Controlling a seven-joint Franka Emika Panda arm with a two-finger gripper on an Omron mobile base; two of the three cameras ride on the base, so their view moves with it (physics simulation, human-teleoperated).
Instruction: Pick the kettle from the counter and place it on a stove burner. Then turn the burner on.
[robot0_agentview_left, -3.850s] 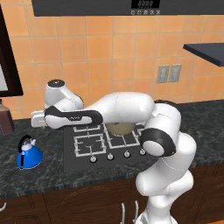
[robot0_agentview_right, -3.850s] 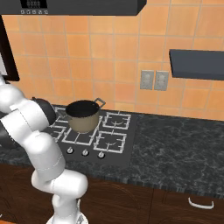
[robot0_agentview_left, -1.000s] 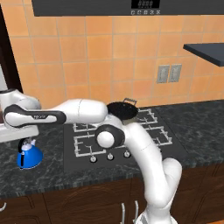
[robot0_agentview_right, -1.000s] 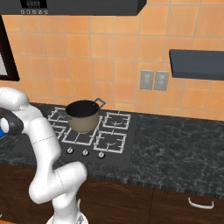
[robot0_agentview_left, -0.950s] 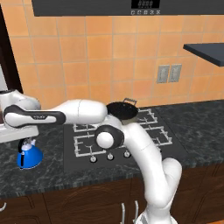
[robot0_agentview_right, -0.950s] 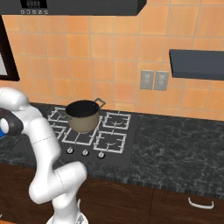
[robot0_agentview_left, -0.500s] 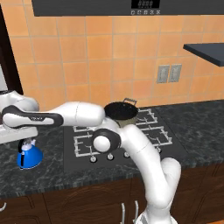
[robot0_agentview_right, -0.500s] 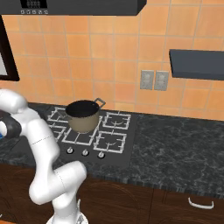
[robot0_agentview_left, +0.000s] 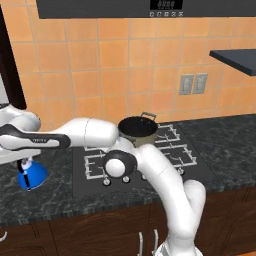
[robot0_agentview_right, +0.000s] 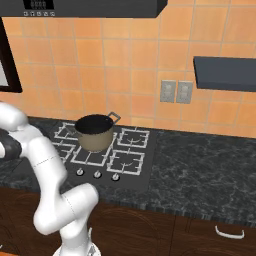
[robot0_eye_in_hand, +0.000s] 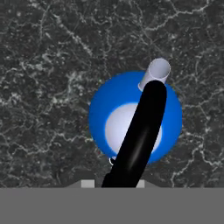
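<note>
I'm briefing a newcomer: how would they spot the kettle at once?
Find the dark counter; left of the stove, under the white arm, hangs the kettle. It is small, bright blue and domed, unlike the brown pot.

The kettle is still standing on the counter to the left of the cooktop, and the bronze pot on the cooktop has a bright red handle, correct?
Two details are wrong: the pot's handles are grey, not red, as the right base view shows. And the blue kettle hangs tilted from the gripper, just off the dark counter to the left of the cooktop.
</note>
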